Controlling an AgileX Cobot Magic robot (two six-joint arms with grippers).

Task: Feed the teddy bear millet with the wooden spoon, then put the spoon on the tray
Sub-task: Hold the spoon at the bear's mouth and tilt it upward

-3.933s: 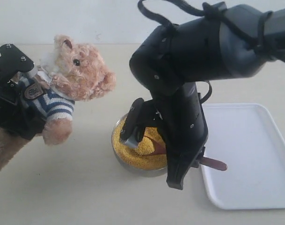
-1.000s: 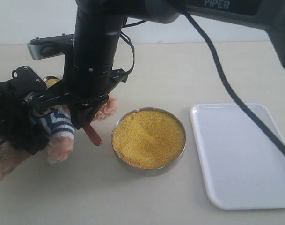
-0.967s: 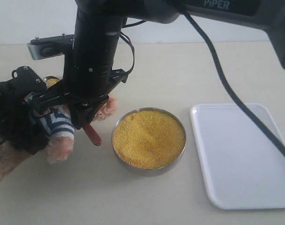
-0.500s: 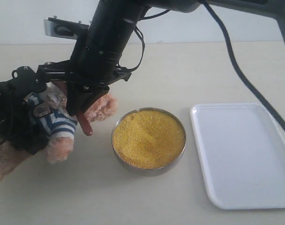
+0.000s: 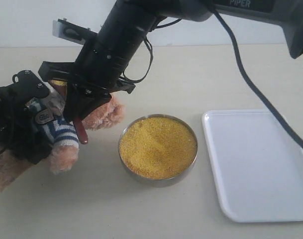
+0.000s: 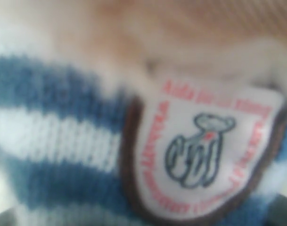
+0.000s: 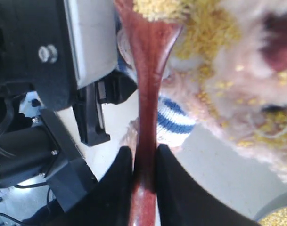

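The teddy bear (image 5: 61,133) hangs tilted at the left, and my left gripper (image 5: 27,112) is shut on its striped torso. The left wrist view shows the navy-and-white shirt (image 6: 53,141) and chest badge (image 6: 204,150), up close. My right gripper (image 5: 86,102) reaches across over the bear's head, shut on the wooden spoon (image 5: 82,132). In the right wrist view its fingers (image 7: 144,155) clamp the spoon's handle (image 7: 148,94). The spoon's bowl (image 7: 155,7) carries millet at the bear's face (image 7: 237,56), and loose grains lie on the fur. The metal bowl of millet (image 5: 157,147) stands mid-table. The white tray (image 5: 258,164) lies on the right.
The right arm (image 5: 126,35) spans the upper middle of the exterior view and hides the bear's head. The left arm's black body (image 7: 35,70) is close beside the spoon. Beige tabletop (image 5: 141,209) runs in front of the bowl and tray.
The right arm carried the spoon from the millet bowl across to the bear. Over the last second it tilted further, and the handle end swung left toward the bear's shirt.
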